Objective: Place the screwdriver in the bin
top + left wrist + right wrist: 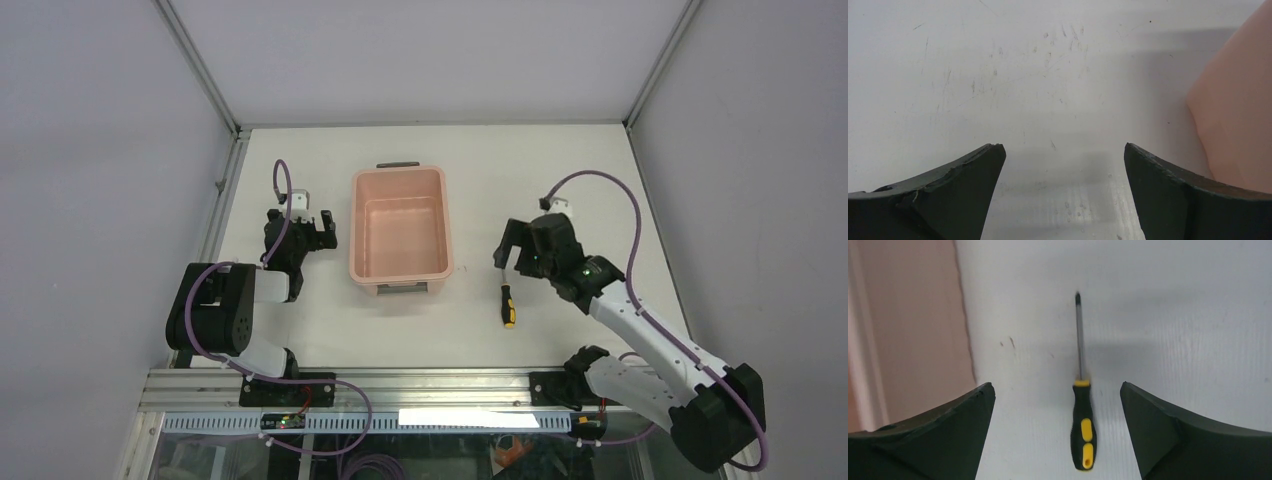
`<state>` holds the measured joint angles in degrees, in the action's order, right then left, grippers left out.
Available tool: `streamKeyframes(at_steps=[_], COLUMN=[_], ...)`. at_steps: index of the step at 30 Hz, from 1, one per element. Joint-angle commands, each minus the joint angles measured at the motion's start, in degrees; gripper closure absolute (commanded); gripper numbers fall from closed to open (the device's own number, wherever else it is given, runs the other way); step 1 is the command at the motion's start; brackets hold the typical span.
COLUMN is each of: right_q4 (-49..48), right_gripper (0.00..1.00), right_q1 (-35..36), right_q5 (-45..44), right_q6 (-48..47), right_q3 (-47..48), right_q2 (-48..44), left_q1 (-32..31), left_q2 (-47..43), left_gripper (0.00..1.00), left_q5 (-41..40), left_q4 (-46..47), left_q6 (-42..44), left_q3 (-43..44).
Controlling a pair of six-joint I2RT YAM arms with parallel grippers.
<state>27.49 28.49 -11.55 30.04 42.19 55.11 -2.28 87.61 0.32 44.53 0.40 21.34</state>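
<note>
The screwdriver [508,306] [1083,415], with a thin metal shaft and a glossy black-and-yellow handle, is seen lying on the scuffed white desk [570,160], near the bin [353,225], a smooth pale pink tub with rounded corners. The right jaws are spread wide around it, untouched. The left jaws are likewise apart, empty.

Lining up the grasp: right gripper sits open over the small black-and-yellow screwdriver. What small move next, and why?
Probably lower the right gripper toward the desk's front edge, over the handle. Its jaws are open, and the handle of the slim black-and-yellow screwdriver lies flat below them, not yet gripped, beside the pale pink plastic bin.
</note>
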Motion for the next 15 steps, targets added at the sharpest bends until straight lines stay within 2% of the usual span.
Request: streamKeyframes(at_steps=[1,5,9,13,15], right_q4=[9.6,13.7,13.2,11.2,10.5], right_gripper=[0.01,0.01,0.01,0.07,0.16], right_q1=[7.8,15.8,18.8,19.4,19.5], right_q5=[-4.2,-6.7,-8.8,-10.7,-9.8], right_q6=[10.0,16.2,19.3,19.0,18.9], right_q3=[-5.5,-9.3,-11.4,-11.0,-10.2], right_q2=[-1.6,-0.6,3.8,9.0,10.7], left_q1=[-0.4,-0.4,-0.4,-0.4,-0.4], left_q2=[-1.2,-1.3,-1.2,-1.2,-1.2], left_gripper=[0.01,0.01,0.01,0.01,0.01], left_q5=[0.6,0.6,0.6,0.6,0.6], left_q4=[1.5,1.5,1.5,1.5,1.5], left_q6=[-0.9,-0.9,-0.9,-0.9,-0.9], left_q3=[0.6,0.6,0.6,0.6,0.6])
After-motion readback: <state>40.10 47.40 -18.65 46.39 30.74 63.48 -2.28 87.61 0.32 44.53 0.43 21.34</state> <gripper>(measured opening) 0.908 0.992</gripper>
